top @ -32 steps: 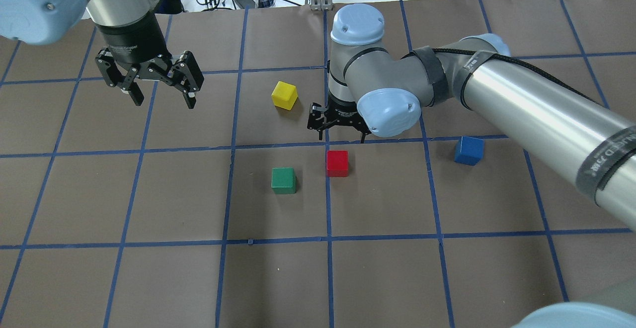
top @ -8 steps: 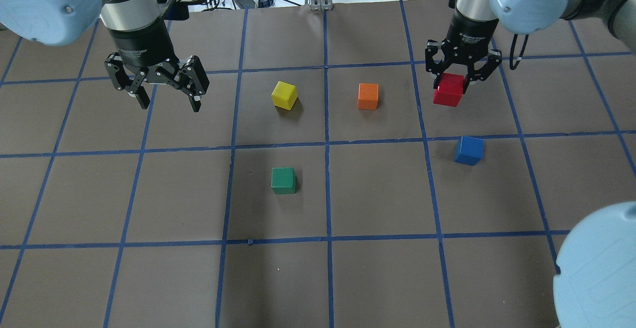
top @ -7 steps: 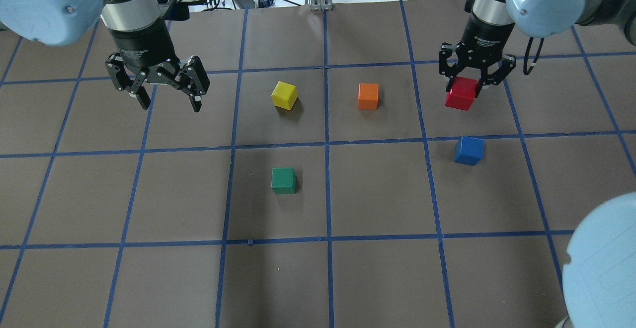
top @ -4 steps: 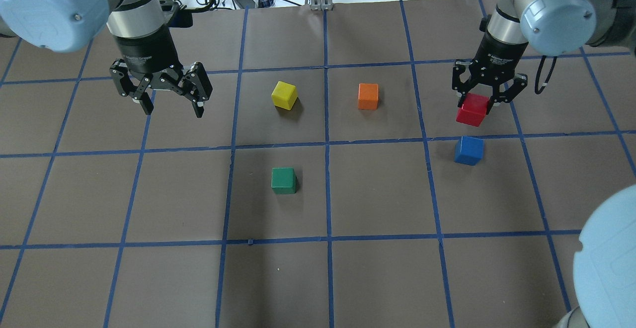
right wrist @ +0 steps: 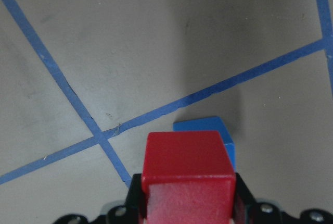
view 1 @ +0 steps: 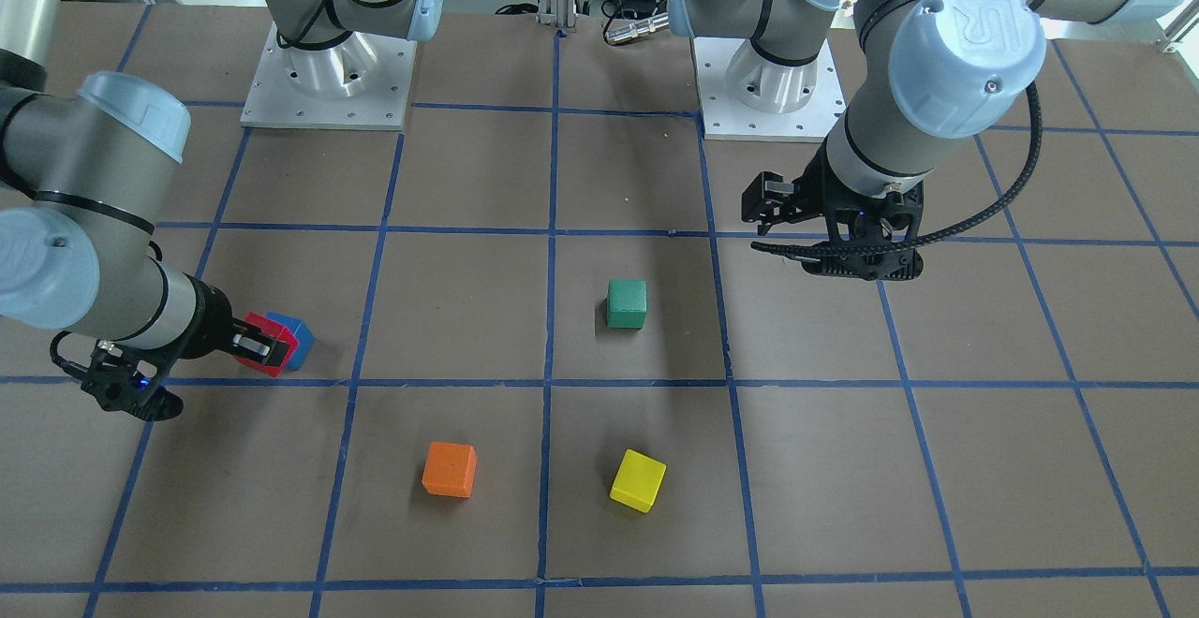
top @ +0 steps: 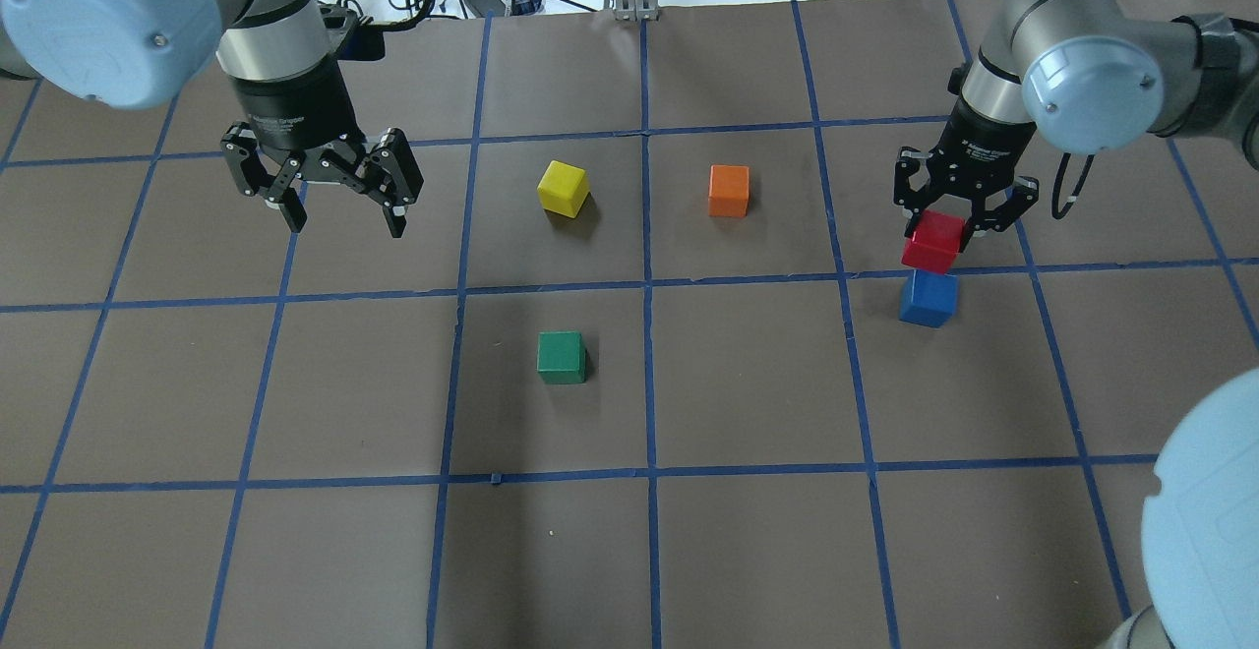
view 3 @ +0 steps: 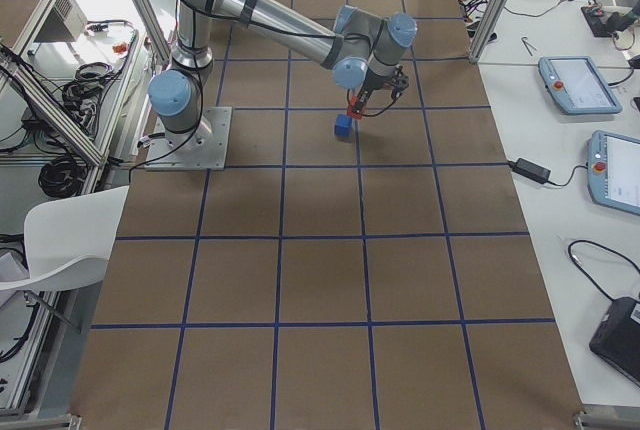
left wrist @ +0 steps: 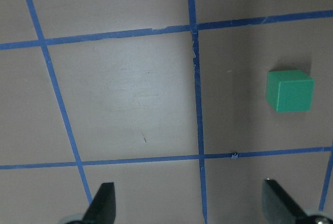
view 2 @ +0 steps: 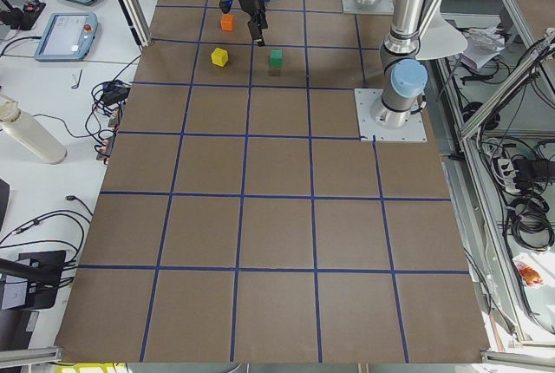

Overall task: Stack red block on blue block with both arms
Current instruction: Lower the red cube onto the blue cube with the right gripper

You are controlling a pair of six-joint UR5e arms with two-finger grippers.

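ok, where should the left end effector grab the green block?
Come straight down from above and pinch two opposite side faces of the green block. It sits flat with nothing beside it, and the open left end effector points downward.

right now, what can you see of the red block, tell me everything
The red block is a small matte red cube with plain faces. The right gripper holds it by two opposite sides, lifted off the table. It hangs just above the blue block, overlapping it only partly, not yet centred. Whether the two blocks touch is unclear.
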